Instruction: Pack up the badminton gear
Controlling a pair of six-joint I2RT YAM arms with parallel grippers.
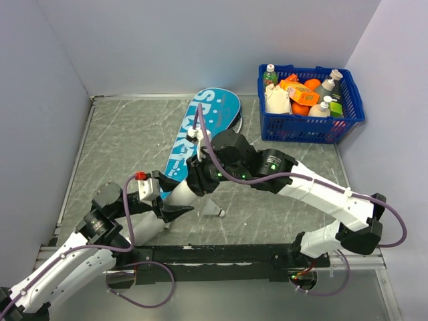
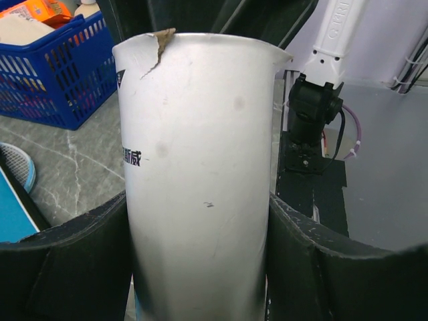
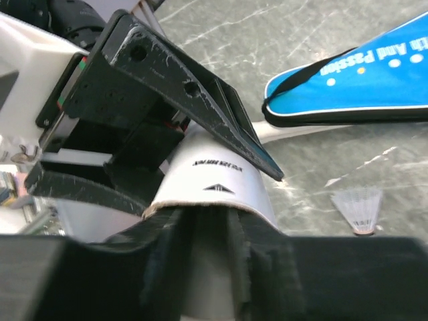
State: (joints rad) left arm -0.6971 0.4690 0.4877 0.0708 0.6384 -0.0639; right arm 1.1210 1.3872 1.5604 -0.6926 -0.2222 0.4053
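Note:
My left gripper (image 1: 175, 200) is shut on the long white tube (image 2: 200, 187), its black fingers (image 2: 314, 261) pressed on both sides. The tube's open, torn rim points at my right gripper (image 1: 199, 175). In the right wrist view the right gripper (image 3: 215, 224) sits at the tube's mouth (image 3: 221, 184), its fingers slightly open. A white shuttlecock (image 1: 214, 211) lies on the table, also in the right wrist view (image 3: 361, 210). The blue SPORT bag (image 1: 200, 130) lies behind, a racket head (image 1: 238, 122) peeking from under it.
A blue mesh basket (image 1: 311, 103) full of bottles and packets stands at the back right, also in the left wrist view (image 2: 47, 73). Grey walls close the table on three sides. The black base rail (image 1: 221, 254) runs along the near edge.

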